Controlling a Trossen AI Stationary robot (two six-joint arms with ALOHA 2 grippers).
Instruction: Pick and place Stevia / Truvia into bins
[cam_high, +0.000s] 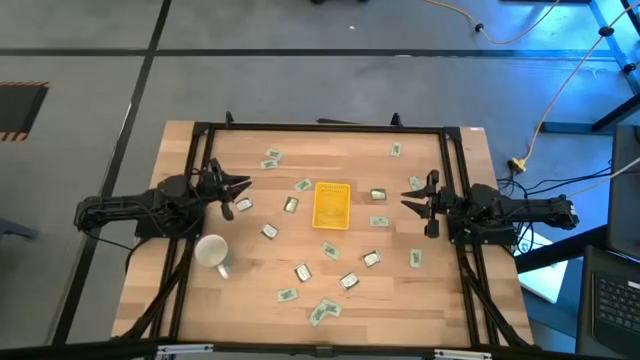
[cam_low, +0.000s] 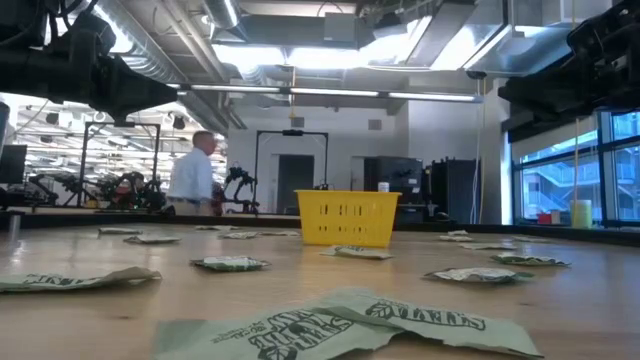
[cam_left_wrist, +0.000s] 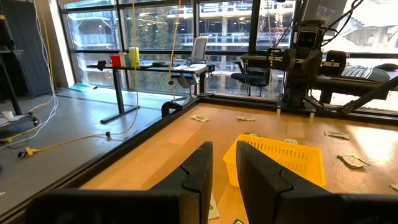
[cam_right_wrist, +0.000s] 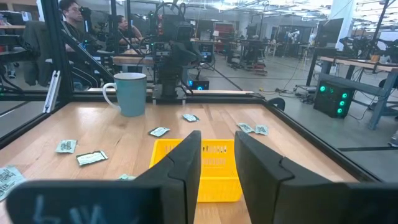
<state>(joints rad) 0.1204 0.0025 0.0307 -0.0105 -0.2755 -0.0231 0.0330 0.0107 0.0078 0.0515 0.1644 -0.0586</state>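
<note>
Many small white-and-green sweetener packets lie flat and scattered over the wooden table, for instance one (cam_high: 303, 185) left of the tray and one (cam_high: 371, 259) nearer the front; they also show in the low view (cam_low: 230, 264). The yellow tray (cam_high: 331, 205) stands at the table's middle and also shows in the low view (cam_low: 347, 218) and both wrist views (cam_left_wrist: 280, 158) (cam_right_wrist: 217, 177). My left gripper (cam_high: 243, 188) (cam_left_wrist: 224, 155) hovers left of the tray, open and empty, pointing toward it. My right gripper (cam_high: 408, 204) (cam_right_wrist: 217, 149) hovers right of the tray, open and empty, pointing toward it.
A light teal mug (cam_high: 212, 252) (cam_right_wrist: 129, 93) stands at the table's left, near my left arm. A dark metal frame (cam_high: 320, 127) runs around the table's edges. Beyond the table a person (cam_low: 193, 175) walks in the room, and other people (cam_right_wrist: 74, 18) sit.
</note>
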